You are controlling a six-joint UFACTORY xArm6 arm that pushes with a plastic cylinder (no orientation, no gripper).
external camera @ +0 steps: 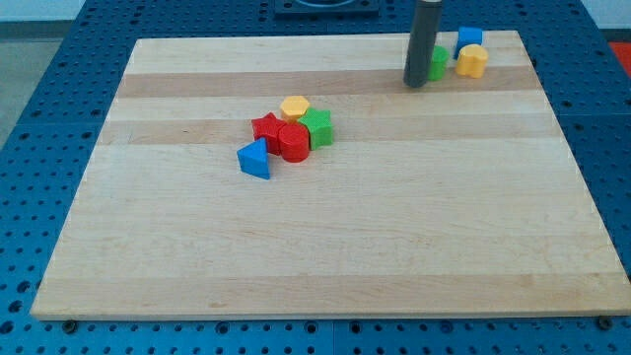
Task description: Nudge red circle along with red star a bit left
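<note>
camera view: red circle (294,141) touching red star (266,127), well down-left of my tip (415,84); hand visible at top right.

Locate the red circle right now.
The red circle sits left of the board's centre, touching the red star on its left and the green star on its right.

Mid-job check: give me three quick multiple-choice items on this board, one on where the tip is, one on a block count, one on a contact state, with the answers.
1. My tip is: A) view's top right B) centre C) bottom left.
2. Blocks in the middle cluster: A) three B) five C) seven.
3. The red circle and red star: A) far apart B) touching C) stacked.

Answers: 1 A, it stands beside the green block, far from the cluster. 2 B: both reds, yellow hexagon, green star, blue triangle. 3 B, no gap shows between them.
</note>
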